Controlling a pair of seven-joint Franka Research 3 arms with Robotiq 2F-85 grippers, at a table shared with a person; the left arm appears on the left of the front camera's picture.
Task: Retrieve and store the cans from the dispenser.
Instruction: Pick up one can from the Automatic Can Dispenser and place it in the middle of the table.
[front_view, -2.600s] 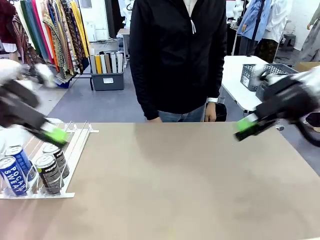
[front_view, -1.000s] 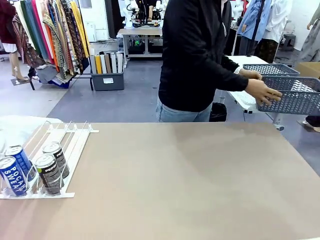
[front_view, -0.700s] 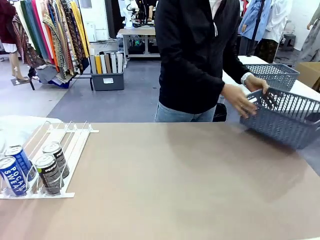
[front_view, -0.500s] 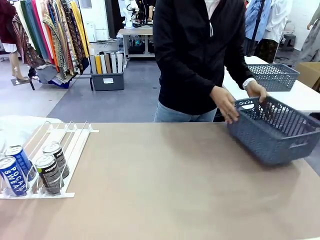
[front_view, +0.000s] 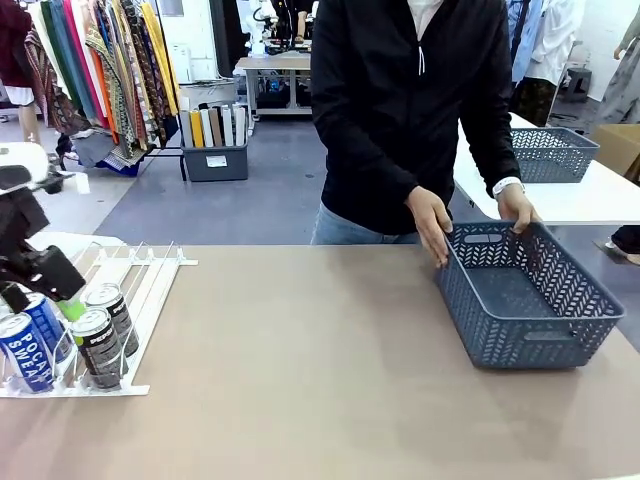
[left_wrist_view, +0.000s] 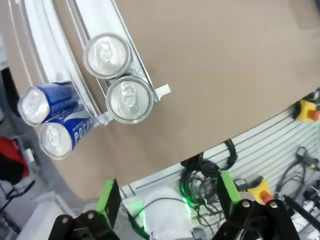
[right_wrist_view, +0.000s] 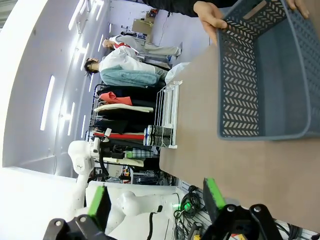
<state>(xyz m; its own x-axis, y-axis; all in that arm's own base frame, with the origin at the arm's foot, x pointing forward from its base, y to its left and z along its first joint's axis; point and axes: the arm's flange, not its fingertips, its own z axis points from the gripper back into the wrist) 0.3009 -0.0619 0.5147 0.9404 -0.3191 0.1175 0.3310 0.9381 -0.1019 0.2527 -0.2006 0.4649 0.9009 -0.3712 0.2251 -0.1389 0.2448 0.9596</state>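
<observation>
Left claw (left_wrist_view: 167, 194) spread near dispenser (front_view: 150, 285) holding four cans (front_view: 98, 345); right claw (right_wrist_view: 155, 199) spread, facing basket (front_view: 530, 348).

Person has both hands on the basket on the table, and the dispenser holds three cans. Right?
Not quite. The dispenser holds four cans, two blue and two dark, as the left wrist view shows. The person does have both hands on the basket, which rests on the table.

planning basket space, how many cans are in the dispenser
4. Two blue cans sit one behind the other in one lane of the dispenser; two dark cans likewise in the next lane right. None seems hidden.
</observation>
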